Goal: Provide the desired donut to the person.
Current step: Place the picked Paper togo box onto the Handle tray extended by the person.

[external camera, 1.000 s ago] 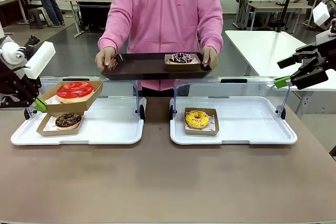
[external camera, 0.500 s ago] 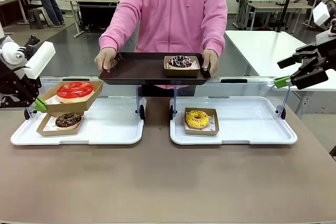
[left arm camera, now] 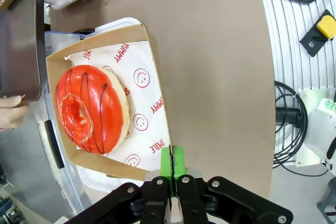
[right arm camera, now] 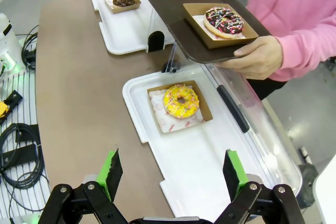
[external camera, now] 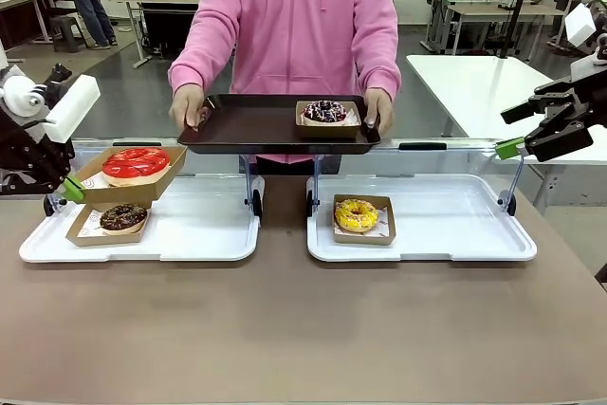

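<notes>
On the far side of the table, 2 white trays are sitting side by side. The left tray (external camera: 190, 234) is carrying a chocolate donut (external camera: 122, 217) in a cardboard box. The right tray (external camera: 455, 225) is carrying a yellow donut (external camera: 356, 214) in its own box.

Above the left tray, the left gripper (left arm camera: 171, 167) is pinching the edge of a cardboard box (left arm camera: 137, 40), its green pads closed tight on the rim, and the box is hanging clear of the tray with the red donut (external camera: 136, 162) lying in it. At the right edge, the right gripper (right arm camera: 174, 174) is hovering with its jaws spread wide, gripping nothing.

Beyond the clear screen, the person (external camera: 294, 16) in pink is holding a dark tray (external camera: 251, 125) in both hands, with 1 sprinkled chocolate donut (external camera: 325, 110) boxed on it.
</notes>
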### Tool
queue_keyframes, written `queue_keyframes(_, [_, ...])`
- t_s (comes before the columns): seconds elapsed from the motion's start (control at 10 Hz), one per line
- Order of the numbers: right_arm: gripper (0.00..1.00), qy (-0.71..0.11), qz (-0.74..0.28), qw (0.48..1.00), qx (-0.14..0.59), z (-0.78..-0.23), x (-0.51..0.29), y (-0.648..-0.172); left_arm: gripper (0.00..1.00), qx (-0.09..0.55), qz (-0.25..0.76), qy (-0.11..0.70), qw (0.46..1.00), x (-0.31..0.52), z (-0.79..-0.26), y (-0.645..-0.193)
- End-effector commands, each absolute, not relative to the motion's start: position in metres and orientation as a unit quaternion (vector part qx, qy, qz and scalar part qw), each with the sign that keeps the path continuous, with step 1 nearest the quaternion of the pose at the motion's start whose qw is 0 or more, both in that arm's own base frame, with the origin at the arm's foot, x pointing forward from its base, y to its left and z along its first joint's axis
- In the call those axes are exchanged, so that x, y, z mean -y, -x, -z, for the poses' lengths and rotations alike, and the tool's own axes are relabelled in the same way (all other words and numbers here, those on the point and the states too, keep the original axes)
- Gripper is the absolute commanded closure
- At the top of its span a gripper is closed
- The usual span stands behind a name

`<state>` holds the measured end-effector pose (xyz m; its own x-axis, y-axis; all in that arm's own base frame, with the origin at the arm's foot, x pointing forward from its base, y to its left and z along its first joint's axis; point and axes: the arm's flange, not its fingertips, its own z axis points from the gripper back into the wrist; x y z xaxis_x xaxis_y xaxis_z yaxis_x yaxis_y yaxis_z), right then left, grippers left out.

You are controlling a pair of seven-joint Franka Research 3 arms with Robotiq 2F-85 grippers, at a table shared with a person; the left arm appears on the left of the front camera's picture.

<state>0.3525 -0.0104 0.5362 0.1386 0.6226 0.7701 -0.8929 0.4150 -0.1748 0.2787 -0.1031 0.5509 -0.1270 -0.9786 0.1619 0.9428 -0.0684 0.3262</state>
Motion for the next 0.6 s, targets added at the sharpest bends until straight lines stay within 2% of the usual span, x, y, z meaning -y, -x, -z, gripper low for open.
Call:
queue_keyframes(0.0, [0.00,-0.168,-0.517,0.735,0.405,-0.535,0.010,-0.352,1.00,0.185,0.725,-0.055,0.661,0.104,-0.553,-0.280])
queue_keyframes(0.3, [0.00,-0.168,-0.517,0.735,0.405,-0.535,0.010,-0.352,0.99,0.178,0.729,-0.050,0.659,0.103,-0.551,-0.279])
queue_keyframes(0.5, [0.00,-0.168,-0.517,0.735,0.405,-0.535,0.010,-0.352,0.99,0.180,0.723,-0.050,0.665,0.128,-0.592,-0.308])
